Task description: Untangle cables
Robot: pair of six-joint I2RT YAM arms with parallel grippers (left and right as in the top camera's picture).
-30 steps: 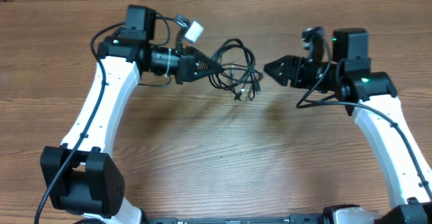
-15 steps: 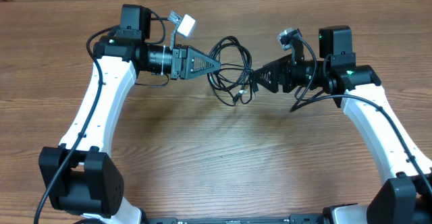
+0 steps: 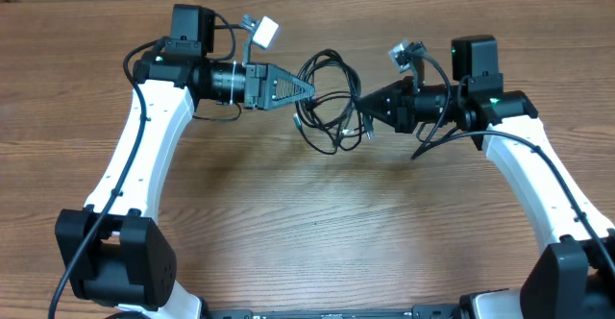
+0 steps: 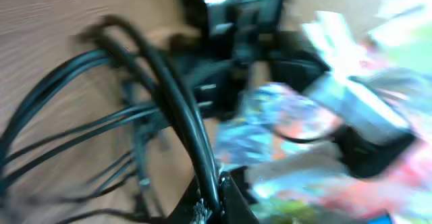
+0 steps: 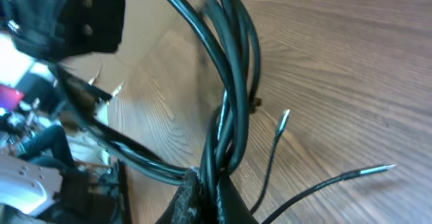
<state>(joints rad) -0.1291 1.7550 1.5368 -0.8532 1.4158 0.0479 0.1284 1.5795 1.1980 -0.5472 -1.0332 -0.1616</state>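
The cables [image 3: 327, 103] are found as one tangle of black loops suspended between the two arms over the far middle of the table [image 3: 307, 233]. Whether the lowest loops are touching the wood cannot be told.

The left gripper [image 3: 309, 88] is seen clamped on a few strands at the tangle's left side. Detail in its wrist view is lost to blur. The right gripper [image 3: 363, 106] is seen clamped on the tangle's right side, and several strands are pinched together between its fingers rather than one.

Risks judged from this position:

- If the arms are drawn apart, the knot may be tightened instead of loosened, because a bundle is gripped on the right and no single cord is isolated.
- The few strands on the left may be pulled out of the pinch under tension, and the whole tangle would then be dragged to the right.
- The silver-tipped ends [image 5: 283, 119] are left hanging free. They may be caught in a loop as it closes.
- The right arm's own wire [image 3: 437, 141] hangs near the tangle and may be fouled.
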